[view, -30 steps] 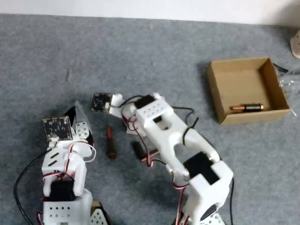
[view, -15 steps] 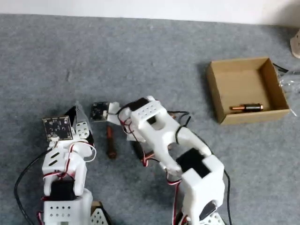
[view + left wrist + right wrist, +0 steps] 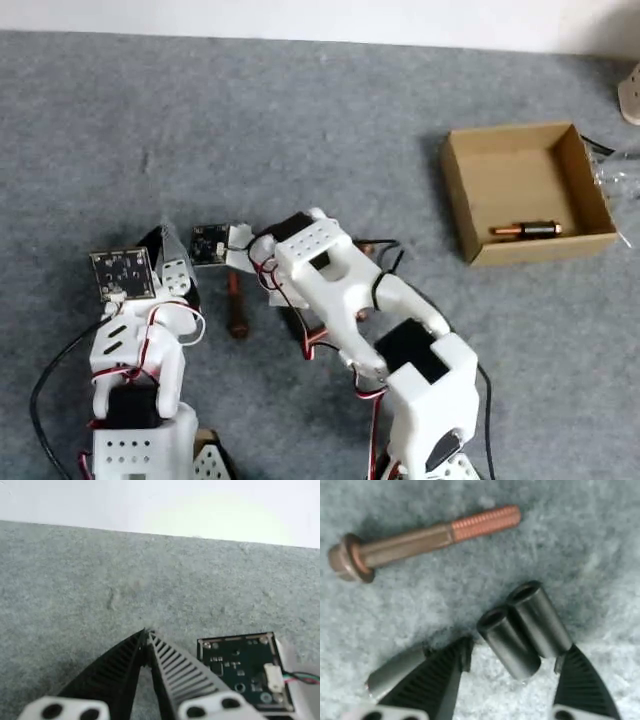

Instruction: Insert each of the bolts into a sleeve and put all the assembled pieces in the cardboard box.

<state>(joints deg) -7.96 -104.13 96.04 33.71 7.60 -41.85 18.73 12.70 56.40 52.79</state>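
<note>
A copper bolt point(image 3: 235, 300) lies on the grey carpet between the two arms; it also appears in the right wrist view, bolt point(image 3: 420, 537). Two black sleeves point(image 3: 509, 642) point(image 3: 540, 619) lie side by side, touching. My right gripper point(image 3: 516, 652) is open and low over them, one finger on each side. The right arm point(image 3: 340, 270) stretches across them in the high view. My left gripper point(image 3: 146, 636) is shut and empty, held just left of the bolt, left gripper point(image 3: 168, 262). The cardboard box point(image 3: 470, 190) at the right holds one assembled piece point(image 3: 525, 230).
A grey rod-like piece point(image 3: 395, 671) lies beside one right finger. The right arm's camera board point(image 3: 240, 665) sits close to the left gripper. Cables point(image 3: 610, 160) lie past the box's right side. Open carpet stretches across the far half of the table.
The right arm has swung its wrist nearer and left, toward the bolt and the left gripper. The left arm has not moved.
</note>
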